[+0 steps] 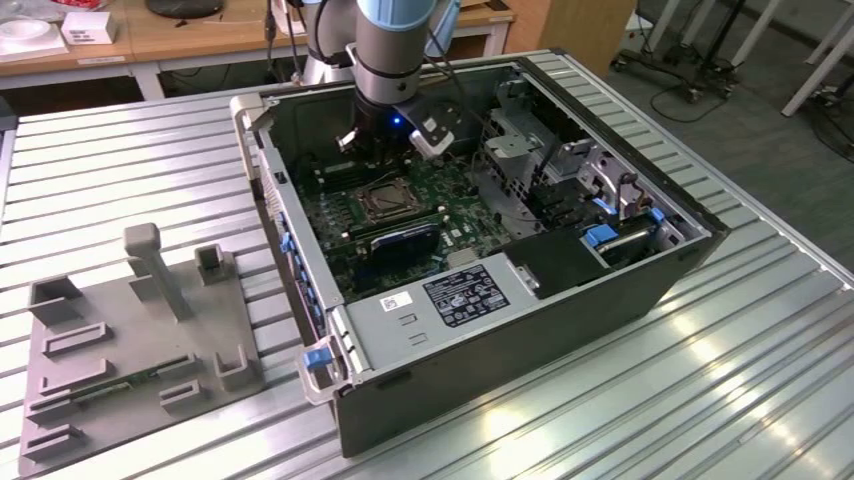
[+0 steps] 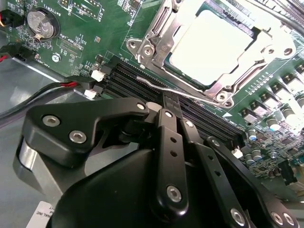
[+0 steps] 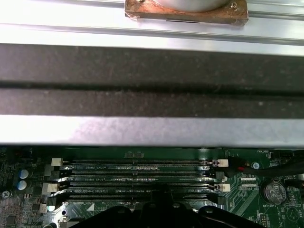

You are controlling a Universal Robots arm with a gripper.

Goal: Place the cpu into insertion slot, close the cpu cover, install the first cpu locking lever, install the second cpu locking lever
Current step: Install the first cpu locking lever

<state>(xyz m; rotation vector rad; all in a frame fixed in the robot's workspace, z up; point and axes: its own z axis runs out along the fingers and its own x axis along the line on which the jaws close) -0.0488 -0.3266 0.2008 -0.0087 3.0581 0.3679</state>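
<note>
Gripper (image 2: 175, 107) is closed: in the second wrist view the two black fingers (image 2: 166, 137) sit pressed side by side with nothing between them. It holds nothing. The fingertips hang low over the memory slots (image 2: 126, 78), just beside the lever (image 2: 161, 87). Can't tell whether they touch it.

The cpu (image 2: 213, 45) is seated in the slot (image 1: 382, 198), with its pale metal top facing up. The cover (image 2: 159, 23) lies down flat over it, and the cpu shows through the cut-out. The lever is a thin silver rod lying along the slot's edge nearest the memory slots, between the two. Can't tell if it is latched.

Coin battery (image 2: 39, 22) is on the motherboard (image 2: 85, 38), well apart from the slot, near red and black wires at the board's edge.

In the exterior view the gripper (image 1: 387, 148) reaches down into the open case (image 1: 534, 330), just past the slot towards the case's far wall. The slot sits mid-board. The case lies on its side on the worktop (image 1: 134, 170), towards the exterior view's right. A grey fixture (image 1: 120, 340) lies near the worktop's near corner on the exterior view's left, apart from the case.

In the first wrist view the gripper (image 3: 161, 211) is dark above the four memory slots (image 3: 137, 180), with the case wall beyond them.
</note>
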